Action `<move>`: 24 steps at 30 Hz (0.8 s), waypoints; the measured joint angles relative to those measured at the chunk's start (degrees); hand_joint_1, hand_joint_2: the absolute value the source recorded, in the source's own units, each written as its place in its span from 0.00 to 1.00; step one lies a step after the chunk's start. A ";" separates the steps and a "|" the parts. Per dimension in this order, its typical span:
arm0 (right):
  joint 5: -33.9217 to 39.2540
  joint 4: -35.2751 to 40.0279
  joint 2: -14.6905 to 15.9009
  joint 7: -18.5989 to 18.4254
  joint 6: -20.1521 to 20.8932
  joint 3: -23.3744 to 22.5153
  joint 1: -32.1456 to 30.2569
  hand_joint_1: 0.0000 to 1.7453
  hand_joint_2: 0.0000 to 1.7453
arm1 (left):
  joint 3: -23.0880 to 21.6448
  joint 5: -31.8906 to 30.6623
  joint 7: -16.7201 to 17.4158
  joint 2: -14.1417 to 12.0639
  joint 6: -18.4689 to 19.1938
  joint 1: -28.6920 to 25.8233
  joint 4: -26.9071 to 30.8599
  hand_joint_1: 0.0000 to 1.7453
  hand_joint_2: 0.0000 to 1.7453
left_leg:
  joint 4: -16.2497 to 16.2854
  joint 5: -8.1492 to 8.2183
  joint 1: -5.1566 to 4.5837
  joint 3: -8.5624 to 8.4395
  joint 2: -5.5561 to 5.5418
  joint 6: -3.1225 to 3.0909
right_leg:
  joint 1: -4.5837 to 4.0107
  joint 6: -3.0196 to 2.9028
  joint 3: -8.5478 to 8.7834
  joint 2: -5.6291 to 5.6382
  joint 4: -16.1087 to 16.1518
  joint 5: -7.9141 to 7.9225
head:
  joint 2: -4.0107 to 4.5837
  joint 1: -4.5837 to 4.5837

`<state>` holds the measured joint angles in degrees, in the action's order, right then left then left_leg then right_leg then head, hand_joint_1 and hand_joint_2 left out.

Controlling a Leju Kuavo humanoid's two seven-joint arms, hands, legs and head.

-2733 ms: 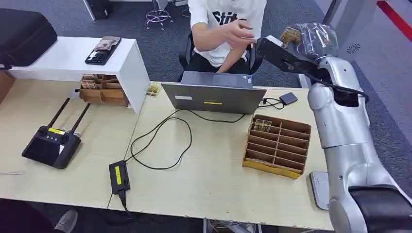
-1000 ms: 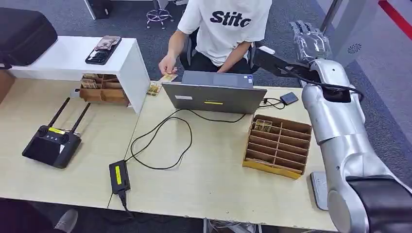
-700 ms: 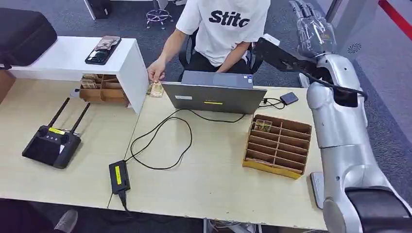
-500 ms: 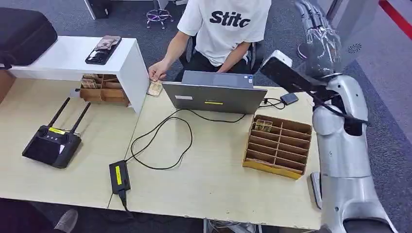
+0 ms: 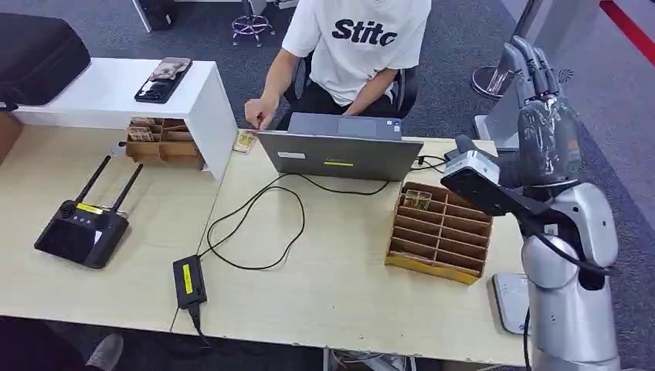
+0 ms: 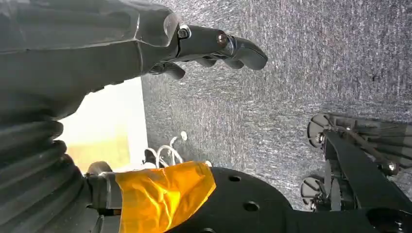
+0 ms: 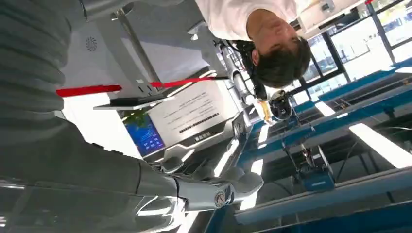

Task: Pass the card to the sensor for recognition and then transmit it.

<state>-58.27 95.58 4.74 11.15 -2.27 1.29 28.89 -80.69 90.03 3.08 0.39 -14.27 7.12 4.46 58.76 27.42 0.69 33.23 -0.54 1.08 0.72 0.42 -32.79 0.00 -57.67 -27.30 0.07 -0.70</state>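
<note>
My left hand hangs low by the floor, fingers loosely apart, gripping nothing. On the near right, my right hand is raised above the surface, fingers straight and spread, empty. Just left of it and below sits the slotted card rack with one card in its far-left slot, so my right hand is plainly the nearer. Farther off, the person reaches near loose cards left of the laptop.
</note>
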 joint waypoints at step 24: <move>7.32 18.47 -3.87 6.25 -4.48 -8.96 -29.32 0.00 1.00 | 5.64 0.00 -0.41 1.29 -1.90 -0.40 0.00 0.00 1.00 | -0.02 0.14 -0.01 0.08 -0.09 -0.06 | 0.01 0.10 0.03 -0.09 0.03 -0.14 | 0.00 0.02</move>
<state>-50.95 114.05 0.88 17.40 -6.75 -7.67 -0.42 -75.06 90.03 2.67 1.68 -16.17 6.73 4.46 58.74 27.55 0.68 33.31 -0.64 1.02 0.73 0.52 -32.77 -0.08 -57.64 -27.44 0.07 -0.68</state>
